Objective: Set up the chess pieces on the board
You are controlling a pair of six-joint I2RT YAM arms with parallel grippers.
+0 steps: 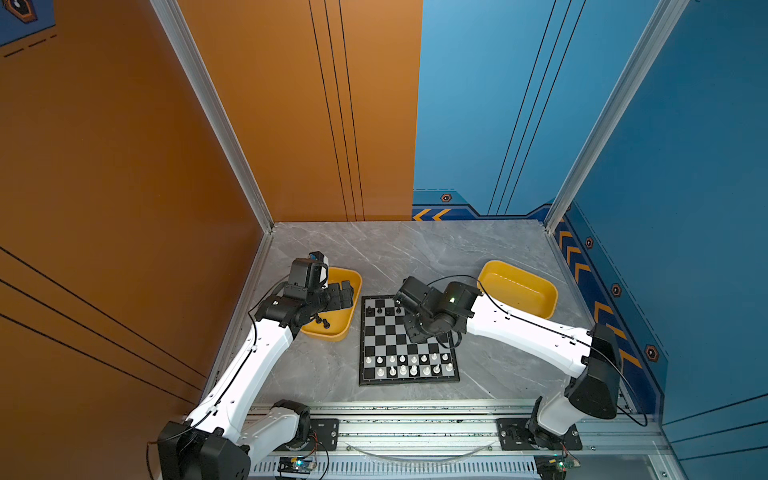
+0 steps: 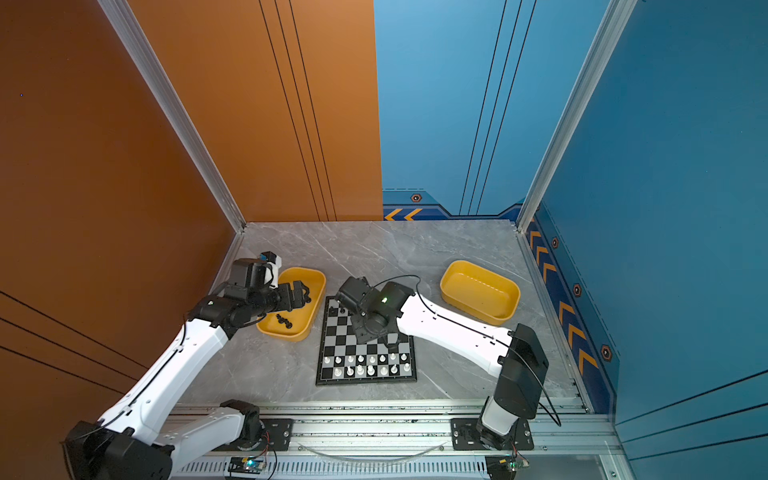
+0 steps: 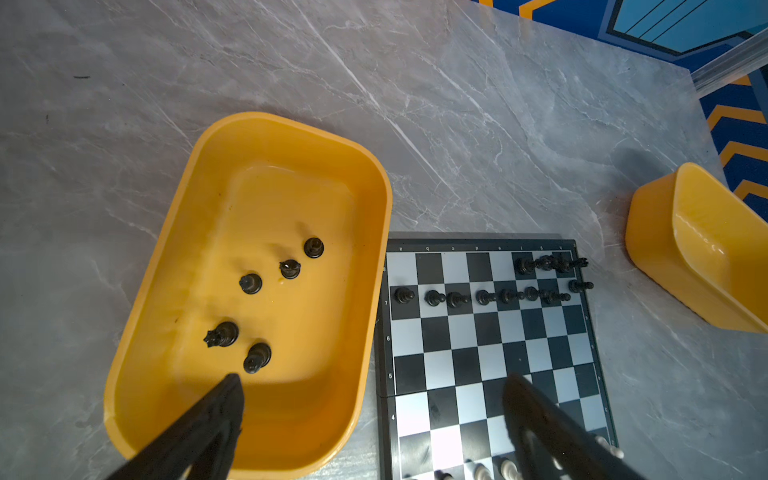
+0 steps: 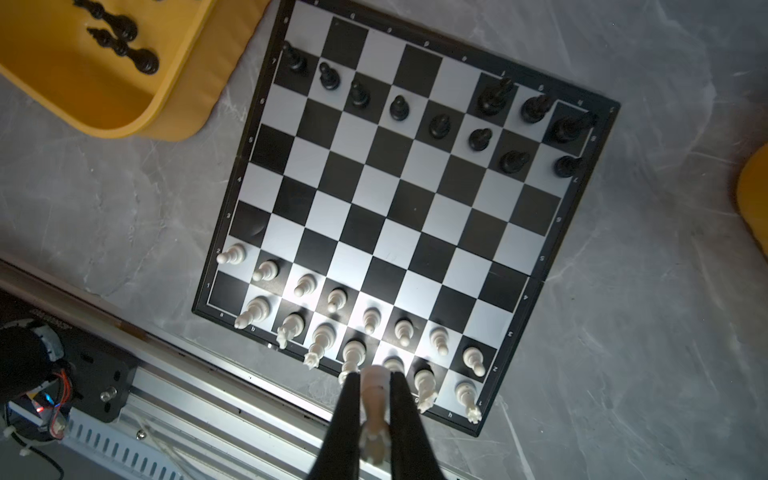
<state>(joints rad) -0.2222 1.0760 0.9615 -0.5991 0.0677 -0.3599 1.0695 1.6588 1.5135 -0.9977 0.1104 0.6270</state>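
The board [image 1: 390, 332] [image 2: 345, 332] lies mid-table. White chess pieces [image 1: 407, 363] fill most of its two near rows, and black ones [image 4: 399, 107] stand along the far side. My right gripper [image 4: 374, 376] hovers over the board, shut on a white piece [image 4: 376, 399]; the corner square [image 4: 228, 291] is bare. In both top views the right arm [image 1: 432, 311] covers the board's far part. My left gripper [image 3: 374, 382] [image 1: 345, 291] hangs open and holds nothing above the left yellow tray [image 3: 291, 120], where several black pieces [image 3: 257, 357] [image 1: 322, 321] lie.
A second yellow tray [image 1: 517, 291] [image 2: 480, 291] [image 3: 698, 249] sits at the back right with nothing in it. The aluminium rail [image 1: 415, 432] runs along the table's near edge. Orange and blue walls close in the sides and back.
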